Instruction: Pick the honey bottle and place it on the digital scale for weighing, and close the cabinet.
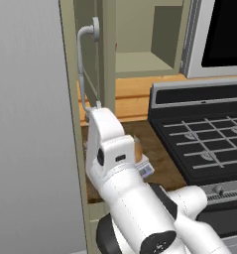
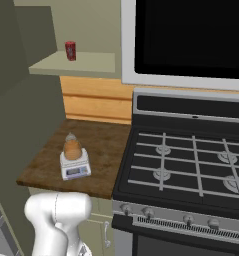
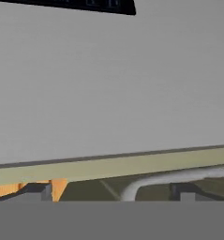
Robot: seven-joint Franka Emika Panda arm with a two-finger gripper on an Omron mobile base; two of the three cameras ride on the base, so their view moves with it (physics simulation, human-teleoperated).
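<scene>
From behind the arm on its left, we look forward and down, close to the open cabinet door (image 1: 92,74) and the stove (image 1: 204,139). From its right we face the same corner, seeing the wooden counter (image 2: 108,150), the stove and the cabinet shelf (image 2: 81,62). Both views share counter, stove and scale (image 2: 75,166). From the hand we look from very near along the door's edge, its handle (image 3: 169,178) crossing low.

The white arm rises from the base, elbow bent, its forearm reaching up and forward. The claw (image 3: 111,191) stands wide open, its two dark fingertips (image 3: 36,191) far apart, nothing gripped between them.
</scene>
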